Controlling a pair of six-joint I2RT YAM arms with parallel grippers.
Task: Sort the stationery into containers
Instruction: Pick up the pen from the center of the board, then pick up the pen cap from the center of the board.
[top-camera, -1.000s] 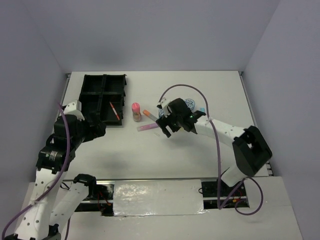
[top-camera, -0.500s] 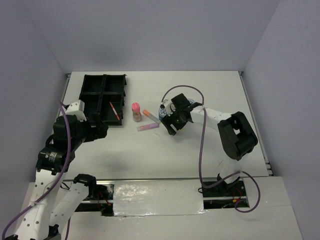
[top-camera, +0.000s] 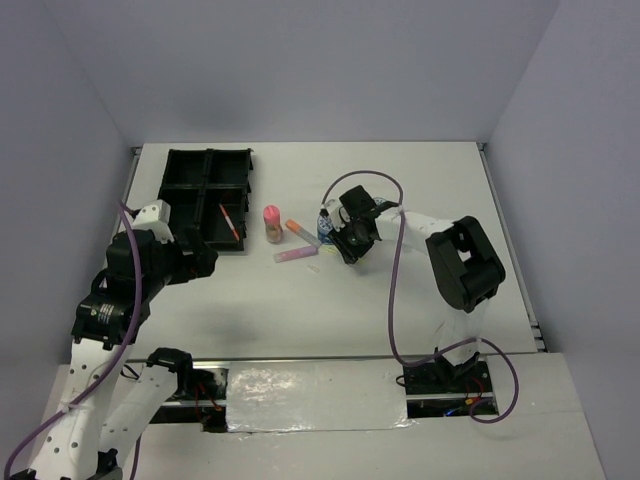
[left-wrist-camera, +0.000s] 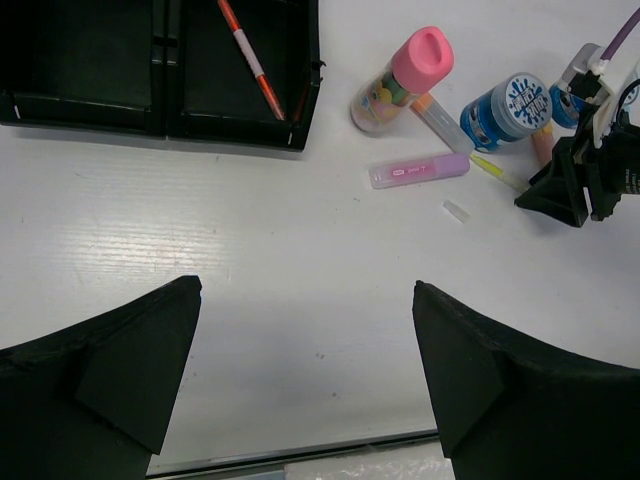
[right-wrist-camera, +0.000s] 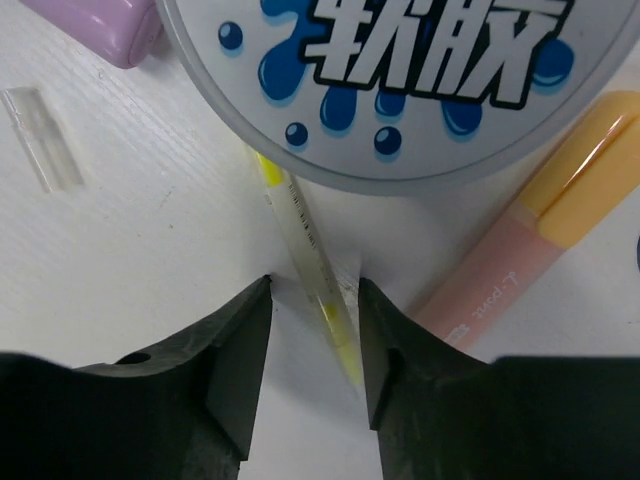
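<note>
- The yellow-green pen (right-wrist-camera: 300, 235) lies flat on the white table (top-camera: 420, 290), right of the middle and well apart from the tray. One end is tucked under the rim of a blue-patterned tin (right-wrist-camera: 400, 70).
- The right gripper (right-wrist-camera: 314, 310) is down over that pen with a finger on either side. The gap is narrow and a sliver of table shows on both sides of the barrel. From this close I would not swear the pads are clear of it, but it looks like no squeeze.
- Just beside the pen, an orange-and-pink marker (right-wrist-camera: 520, 265) lies at a slant, and a small clear cap (right-wrist-camera: 40, 135) lies loose on the table.
- Further left, a pink marker (left-wrist-camera: 418, 170) lies flat near a pink-capped tube (left-wrist-camera: 400, 80).
- The black tray (top-camera: 172, 160) sits at the far left, with an orange pen (left-wrist-camera: 250, 60) lying diagonally in its near right compartment.
- The left gripper (left-wrist-camera: 305, 340) hangs over bare table near the tray's near edge, its jaws spread wide and holding nothing.
</note>
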